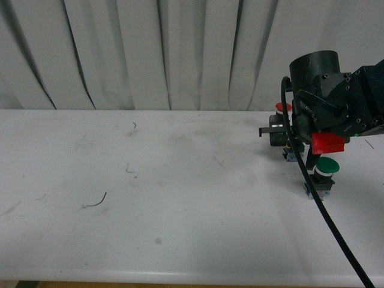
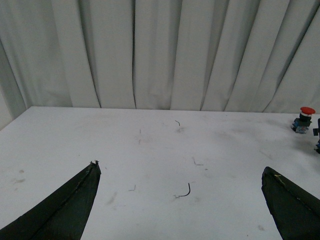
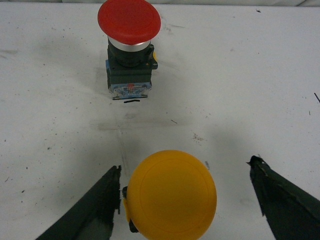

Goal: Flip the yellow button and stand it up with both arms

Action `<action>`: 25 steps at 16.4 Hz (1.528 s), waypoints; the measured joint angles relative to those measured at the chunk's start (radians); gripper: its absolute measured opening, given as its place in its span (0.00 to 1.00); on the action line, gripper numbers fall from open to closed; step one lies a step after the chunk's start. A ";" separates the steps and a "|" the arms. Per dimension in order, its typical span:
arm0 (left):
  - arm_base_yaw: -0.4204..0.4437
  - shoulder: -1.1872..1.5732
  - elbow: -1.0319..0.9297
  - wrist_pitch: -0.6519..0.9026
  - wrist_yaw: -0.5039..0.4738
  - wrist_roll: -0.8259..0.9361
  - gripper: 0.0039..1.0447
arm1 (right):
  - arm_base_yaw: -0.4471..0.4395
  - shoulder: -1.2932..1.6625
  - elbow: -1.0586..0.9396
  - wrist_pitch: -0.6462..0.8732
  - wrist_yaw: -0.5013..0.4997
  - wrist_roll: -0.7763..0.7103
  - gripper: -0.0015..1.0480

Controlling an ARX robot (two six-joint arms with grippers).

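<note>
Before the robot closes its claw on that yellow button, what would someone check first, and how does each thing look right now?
1. Right gripper open: ok, fingers spread.
2. Yellow button between the fingers: ok, though nearer one finger than the other.
3. Red button clear of the grasp: ok, standing apart, farther along the table.
4. Green button clear: ok, standing apart in plain sight in the front view.
5. Left gripper ready to help: not ok, open but far off over bare table.

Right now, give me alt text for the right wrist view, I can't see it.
A yellow button fills the foreground between the open right claw tips, cap facing the camera. Beyond it a red button stands upright on the white table.
</note>
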 joint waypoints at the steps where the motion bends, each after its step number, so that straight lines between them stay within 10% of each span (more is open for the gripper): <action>1: 0.000 0.000 0.000 0.000 0.000 0.000 0.94 | 0.000 0.000 0.000 0.002 -0.002 0.002 0.84; 22: 0.000 0.000 0.000 0.000 0.000 0.000 0.94 | -0.091 -0.960 -0.905 0.502 -0.399 -0.066 0.94; 25: 0.000 0.000 0.000 0.000 0.000 0.000 0.94 | -0.108 -1.210 -1.114 0.580 -0.320 -0.085 0.63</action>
